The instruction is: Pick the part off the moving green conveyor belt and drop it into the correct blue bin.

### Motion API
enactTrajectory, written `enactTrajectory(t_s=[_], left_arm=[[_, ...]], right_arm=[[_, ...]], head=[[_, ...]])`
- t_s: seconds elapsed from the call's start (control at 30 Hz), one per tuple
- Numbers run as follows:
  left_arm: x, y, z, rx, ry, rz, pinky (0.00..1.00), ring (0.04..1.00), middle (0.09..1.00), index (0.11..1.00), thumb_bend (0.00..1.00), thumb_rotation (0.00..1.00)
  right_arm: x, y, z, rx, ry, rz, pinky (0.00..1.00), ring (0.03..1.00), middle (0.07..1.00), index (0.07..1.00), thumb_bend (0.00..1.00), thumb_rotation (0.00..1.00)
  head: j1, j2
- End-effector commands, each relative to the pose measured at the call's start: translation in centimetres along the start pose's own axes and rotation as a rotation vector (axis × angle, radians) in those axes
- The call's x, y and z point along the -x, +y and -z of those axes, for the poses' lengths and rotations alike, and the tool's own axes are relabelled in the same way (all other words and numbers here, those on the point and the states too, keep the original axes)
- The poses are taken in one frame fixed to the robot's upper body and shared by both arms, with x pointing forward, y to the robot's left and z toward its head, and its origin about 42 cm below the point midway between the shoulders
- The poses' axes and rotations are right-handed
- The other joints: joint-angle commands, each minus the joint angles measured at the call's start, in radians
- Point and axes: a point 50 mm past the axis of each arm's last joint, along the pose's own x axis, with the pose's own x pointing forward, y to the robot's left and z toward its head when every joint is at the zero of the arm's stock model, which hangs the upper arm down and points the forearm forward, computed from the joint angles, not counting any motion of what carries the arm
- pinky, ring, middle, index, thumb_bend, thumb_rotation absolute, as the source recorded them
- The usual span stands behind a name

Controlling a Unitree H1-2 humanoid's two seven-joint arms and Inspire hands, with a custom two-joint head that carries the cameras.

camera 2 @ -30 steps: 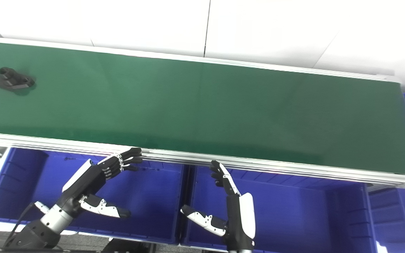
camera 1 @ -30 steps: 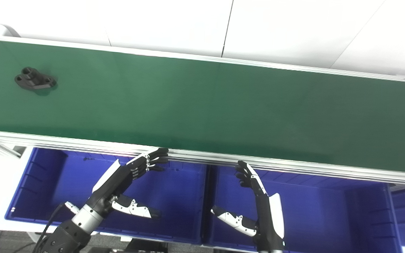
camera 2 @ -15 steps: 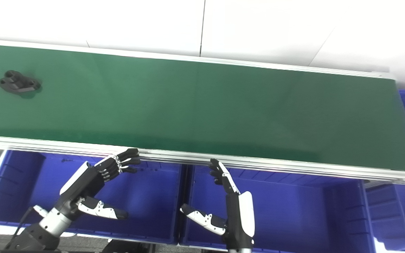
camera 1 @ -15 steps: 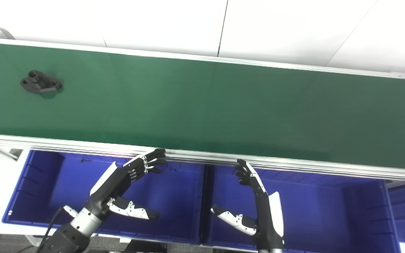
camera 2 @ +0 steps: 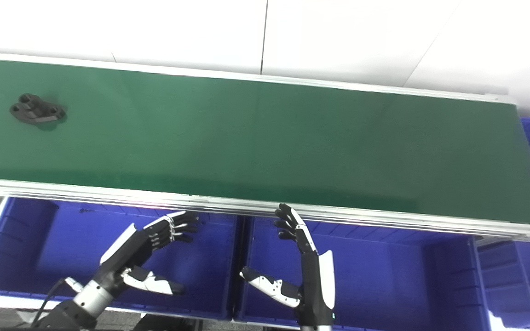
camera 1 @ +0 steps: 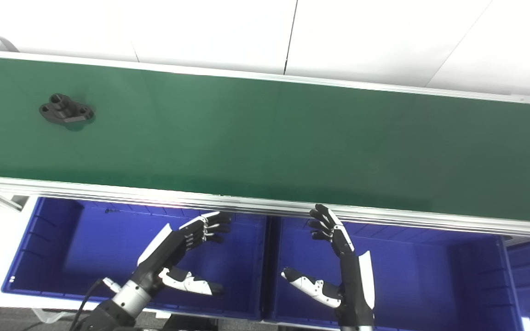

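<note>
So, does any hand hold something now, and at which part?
Nothing is held. The left hand and the right hand are both open over the blue bins; the black part lies on the belt.

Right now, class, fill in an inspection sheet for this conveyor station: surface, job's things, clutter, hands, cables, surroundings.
Surface: green conveyor belt, aluminium rails.
Job's things: one black part on the belt's far left; left blue bin and right blue bin below the near rail.
Clutter: a dark thing on the white surface at the left edge, more blue bins at the right.
Hands: left hand and right hand open, holding nothing, over the bins.
Cables: black cable at the left wrist.
Surroundings: white wall panels behind.
</note>
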Motion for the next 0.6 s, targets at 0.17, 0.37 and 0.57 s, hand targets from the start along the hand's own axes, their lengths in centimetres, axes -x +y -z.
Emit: enactTrajectory(t_s=[0.17,0.37,0.57], left_arm=[[-0.7,-0.9,-0.4,-0.078,-0.011,-0.017,0.67,0.773,0.824,0.790,0.85,0.21],[-0.8,-1.7,-0.4,-0.139,-0.013,-0.020,0.64,0.746,0.799,0.758,0.87,0.18],[-1.1,-2.1,0.3,-0.173,-0.010,-0.033,0.63,0.731,0.786,0.744,0.86,0.18]], right_arm=[[1.8,-0.9,3.5,0.071,0.087,-0.038,0.62,0.743,0.839,0.878,0.74,0.40],[2.0,-1.4,4.3,0.109,0.074,-0.039,0.68,0.774,0.854,0.909,0.68,0.38],[2.1,-1.6,4.9,0.130,0.071,-0.044,0.69,0.796,0.877,0.925,0.62,0.38]], head=[[0.160,-0.045],[0.262,-0.092],[0.309,-0.121]])
